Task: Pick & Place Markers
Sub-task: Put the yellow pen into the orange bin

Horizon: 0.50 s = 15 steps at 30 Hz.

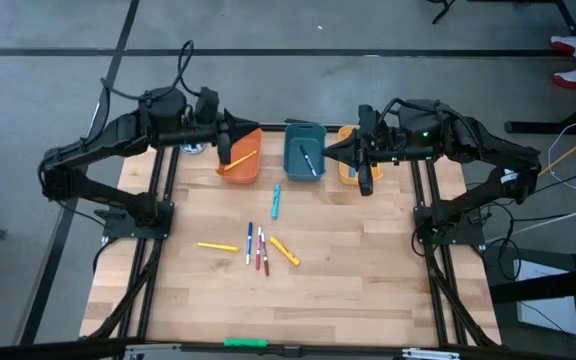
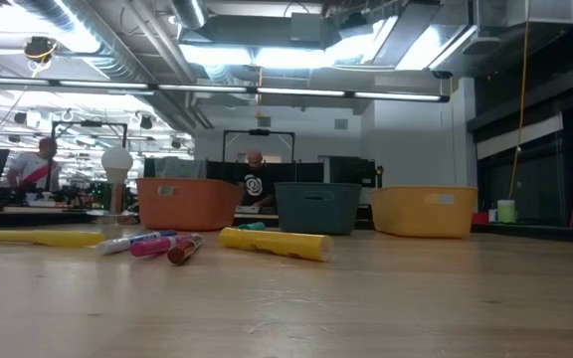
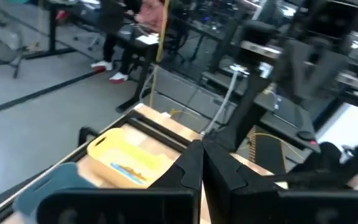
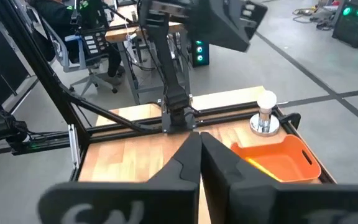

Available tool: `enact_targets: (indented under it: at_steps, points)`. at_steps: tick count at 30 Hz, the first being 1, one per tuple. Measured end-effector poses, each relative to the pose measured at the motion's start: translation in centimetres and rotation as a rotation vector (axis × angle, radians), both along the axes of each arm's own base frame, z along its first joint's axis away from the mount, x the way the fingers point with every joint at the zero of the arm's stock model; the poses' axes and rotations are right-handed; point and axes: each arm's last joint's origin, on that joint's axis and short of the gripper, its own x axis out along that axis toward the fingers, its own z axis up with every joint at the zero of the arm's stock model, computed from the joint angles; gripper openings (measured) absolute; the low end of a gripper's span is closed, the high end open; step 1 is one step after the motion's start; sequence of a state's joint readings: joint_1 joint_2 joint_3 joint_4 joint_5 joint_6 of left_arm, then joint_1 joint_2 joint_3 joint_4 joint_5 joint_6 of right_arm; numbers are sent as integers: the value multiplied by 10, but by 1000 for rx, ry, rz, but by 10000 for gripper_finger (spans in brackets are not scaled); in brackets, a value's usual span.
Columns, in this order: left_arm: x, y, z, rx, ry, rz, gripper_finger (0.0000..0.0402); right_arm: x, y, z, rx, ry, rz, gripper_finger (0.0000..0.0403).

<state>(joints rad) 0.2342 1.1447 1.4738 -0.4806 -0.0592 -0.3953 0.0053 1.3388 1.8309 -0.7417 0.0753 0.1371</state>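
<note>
Wooden table's markers [image 1: 258, 247] lie well apart from both closed, empty end effectors.

- Two dark arms here, the left arm [image 1: 118, 140] and the right arm [image 1: 468, 140], both matt black with chunky jointed segments.
- Black cables loop up from the left arm's upper joint.
- A small green light glows on the right arm's housing.
- Left gripper [image 3: 202, 163]: two black, wedge-shaped fingers tapering to narrow tips.
- Right gripper [image 4: 199, 155]: the same black tapered pair.
</note>
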Motion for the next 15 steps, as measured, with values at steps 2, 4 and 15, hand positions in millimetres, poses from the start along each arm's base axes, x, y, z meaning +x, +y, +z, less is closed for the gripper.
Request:
enact_targets:
  at_steps: [2, 4, 15]
  points:
    - [2, -8, 1, 16, -5, -36, 2, 0, 2, -1, 7, 10, 9, 8]
    - [4, -16, 2, 39, -13, -78, 2, 0, 4, -2, 15, 20, 44, 4]
    - [9, -69, 6, 198, -53, -384, 2, -3, 21, -9, 31, 95, 142, 2]
